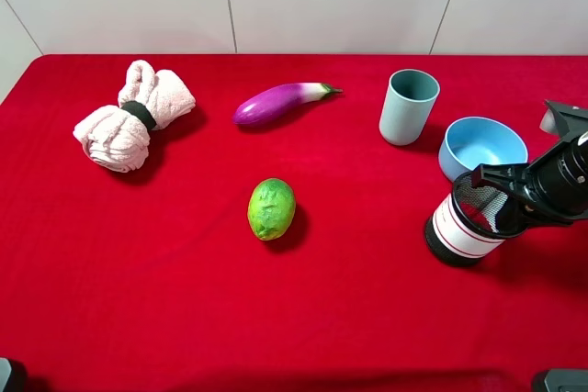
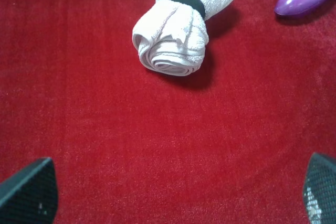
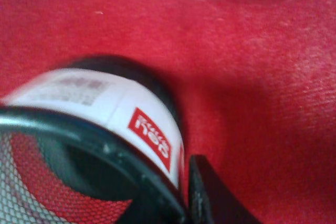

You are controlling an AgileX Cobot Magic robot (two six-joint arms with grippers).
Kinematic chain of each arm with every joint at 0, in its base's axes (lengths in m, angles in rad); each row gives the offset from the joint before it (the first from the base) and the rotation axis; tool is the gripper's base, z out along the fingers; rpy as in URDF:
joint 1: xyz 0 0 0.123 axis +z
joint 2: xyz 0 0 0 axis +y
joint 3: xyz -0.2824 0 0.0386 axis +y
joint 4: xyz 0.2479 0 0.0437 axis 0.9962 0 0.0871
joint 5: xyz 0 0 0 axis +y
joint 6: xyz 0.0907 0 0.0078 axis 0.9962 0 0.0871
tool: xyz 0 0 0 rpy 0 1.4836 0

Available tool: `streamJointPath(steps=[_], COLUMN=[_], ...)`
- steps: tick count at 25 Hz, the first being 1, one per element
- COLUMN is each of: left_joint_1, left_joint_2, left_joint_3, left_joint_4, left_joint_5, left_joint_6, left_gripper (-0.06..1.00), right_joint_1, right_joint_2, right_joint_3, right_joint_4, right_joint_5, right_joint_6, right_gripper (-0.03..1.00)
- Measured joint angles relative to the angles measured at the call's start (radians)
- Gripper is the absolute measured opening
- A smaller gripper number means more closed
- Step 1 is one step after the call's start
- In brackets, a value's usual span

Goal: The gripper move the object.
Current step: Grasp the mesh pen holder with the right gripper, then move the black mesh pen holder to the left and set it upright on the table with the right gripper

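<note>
The black wire-mesh cup [image 1: 462, 225], with a white band, thin red stripes and a black base, stands tilted at the right of the red table, its base on the cloth. My right gripper [image 1: 501, 197] is shut on its rim, coming in from the right. In the right wrist view the cup [image 3: 105, 103] fills the lower left of the frame, and one black finger [image 3: 205, 195] sits against the outside of its wall. My left gripper [image 2: 178, 198] is open and empty over bare cloth; only its two fingertips show, far apart, short of the rolled towel.
A blue bowl [image 1: 482, 146] sits just behind the cup, with a pale teal cup [image 1: 408, 106] to its left. A purple eggplant [image 1: 276, 103], a green lime [image 1: 271, 208] and a pink rolled towel [image 1: 133, 115] lie further left.
</note>
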Motion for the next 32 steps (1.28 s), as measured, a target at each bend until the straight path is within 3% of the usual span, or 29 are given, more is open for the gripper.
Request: streamJointPath(steps=[13, 32], left_joint_1=[0.000, 0.000], left_joint_2=[0.000, 0.000], left_joint_3=[0.000, 0.000], left_joint_4=[0.000, 0.000], left_joint_5=[0.000, 0.000], left_joint_6=[0.000, 0.000], left_gripper=[0.92, 0.92], right_joint_1=[0.002, 0.002], right_joint_2=[0.000, -0.236], right_joint_3=[-0.004, -0.054], right_joint_4=[0.000, -0.005], right_joint_5=[0.013, 0.295], right_joint_6=[0.000, 0.029], right_gripper=[0.02, 0.02])
